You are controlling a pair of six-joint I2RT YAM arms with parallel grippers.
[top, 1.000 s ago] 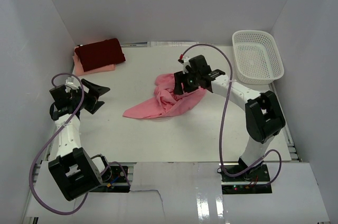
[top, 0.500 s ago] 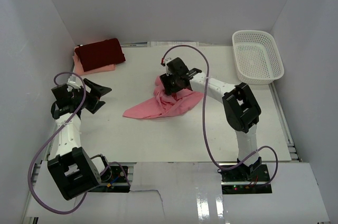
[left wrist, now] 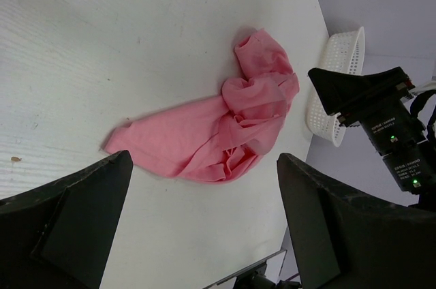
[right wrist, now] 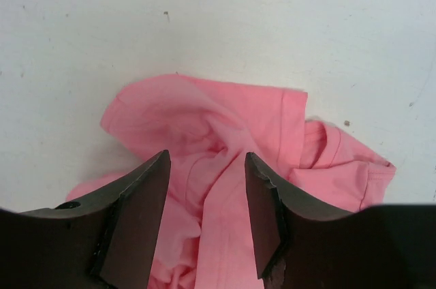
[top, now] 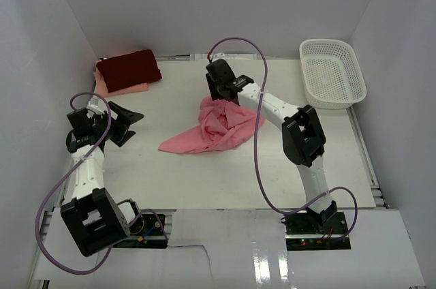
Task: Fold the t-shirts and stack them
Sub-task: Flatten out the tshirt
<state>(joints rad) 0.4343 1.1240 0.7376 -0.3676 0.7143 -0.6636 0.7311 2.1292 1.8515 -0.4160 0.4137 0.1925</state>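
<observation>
The white table (top: 204,173) is carrying a crumpled salmon-pink t-shirt (top: 214,131) near its middle, a pale peach-pink t-shirt (top: 129,88) lying under a dark maroon-red t-shirt (top: 128,67) in its far left corner, and a white mesh basket (top: 332,74) sitting in its far right corner.

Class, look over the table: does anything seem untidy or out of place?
Yes. The salmon-pink t-shirt lies crumpled and unfolded mid-table, unlike the maroon t-shirt folded atop the peach t-shirt in the far left corner.

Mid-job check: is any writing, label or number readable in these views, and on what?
No text can be read.
Right arm's black housing: small white marking beside green lights, too small to read.
Salmon-pink t-shirt, maroon t-shirt, white basket: no print visible.
</observation>
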